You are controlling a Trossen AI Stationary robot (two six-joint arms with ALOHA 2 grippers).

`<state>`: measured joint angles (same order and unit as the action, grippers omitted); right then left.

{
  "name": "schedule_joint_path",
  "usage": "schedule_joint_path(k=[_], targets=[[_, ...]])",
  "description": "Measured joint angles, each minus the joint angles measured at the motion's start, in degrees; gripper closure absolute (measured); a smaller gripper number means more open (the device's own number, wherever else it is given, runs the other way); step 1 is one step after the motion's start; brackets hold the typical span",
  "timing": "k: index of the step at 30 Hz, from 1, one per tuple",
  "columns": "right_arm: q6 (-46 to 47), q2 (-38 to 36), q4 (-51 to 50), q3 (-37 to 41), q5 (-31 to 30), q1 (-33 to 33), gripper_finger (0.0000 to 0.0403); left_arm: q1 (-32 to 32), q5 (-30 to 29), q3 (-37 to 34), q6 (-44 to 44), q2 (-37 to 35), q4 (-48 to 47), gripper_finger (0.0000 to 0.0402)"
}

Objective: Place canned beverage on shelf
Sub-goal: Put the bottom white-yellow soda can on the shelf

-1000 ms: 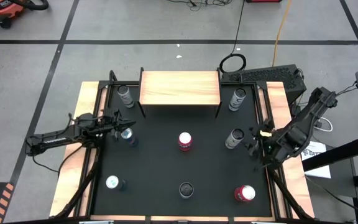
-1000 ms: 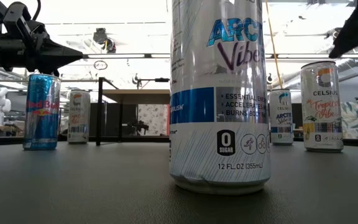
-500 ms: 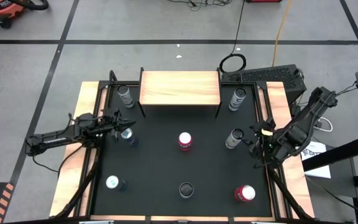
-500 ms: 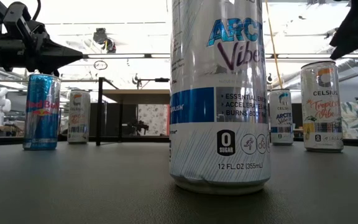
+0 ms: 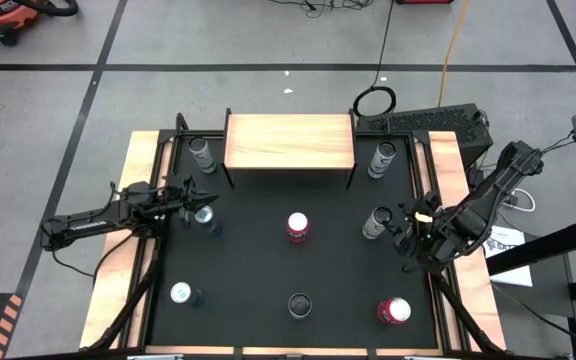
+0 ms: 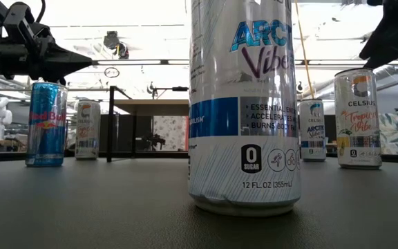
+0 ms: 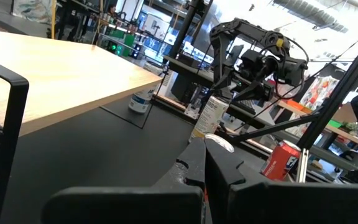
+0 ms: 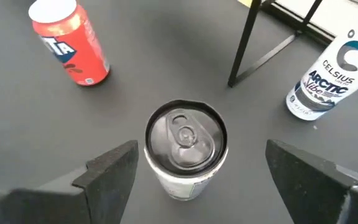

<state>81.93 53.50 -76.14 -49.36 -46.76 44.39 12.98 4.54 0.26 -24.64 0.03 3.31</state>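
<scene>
Shelf (image 5: 289, 140) at 12 o'clock bears no can. Right gripper (image 8: 229, 177), fingers spread, hovers above Celsius can (image 5: 375, 222); grasp and placement remain. Left gripper (image 5: 180, 197): spread indeterminable.

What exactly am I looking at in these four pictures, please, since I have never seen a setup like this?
Two robot arms work at a black table. One picture looks straight down, one sits at table height, and one comes from each arm's wrist. Eight drink cans stand on the table; the light-wood shelf at the back is bare. The right gripper hangs open above a silver-topped can, a finger on either side, not touching it. The left gripper sits beside a blue can. Nothing is visibly held.
</scene>
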Motion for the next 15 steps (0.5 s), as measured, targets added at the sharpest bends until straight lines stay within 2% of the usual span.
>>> schedule_joint_path(k=[8, 15], targets=[[-0.81, 1.69, 5.08, 2.91, -0.59, -2.57, 0.0071, 0.01, -0.01, 0.00, 0.01, 0.00, -1.90, 0.0401], [-1.49, 1.84, 5.73, 3.08, -1.19, -2.72, 0.0071, 0.00, 0.02, 0.00, 0.04, 0.26, -1.90, 0.0401]])
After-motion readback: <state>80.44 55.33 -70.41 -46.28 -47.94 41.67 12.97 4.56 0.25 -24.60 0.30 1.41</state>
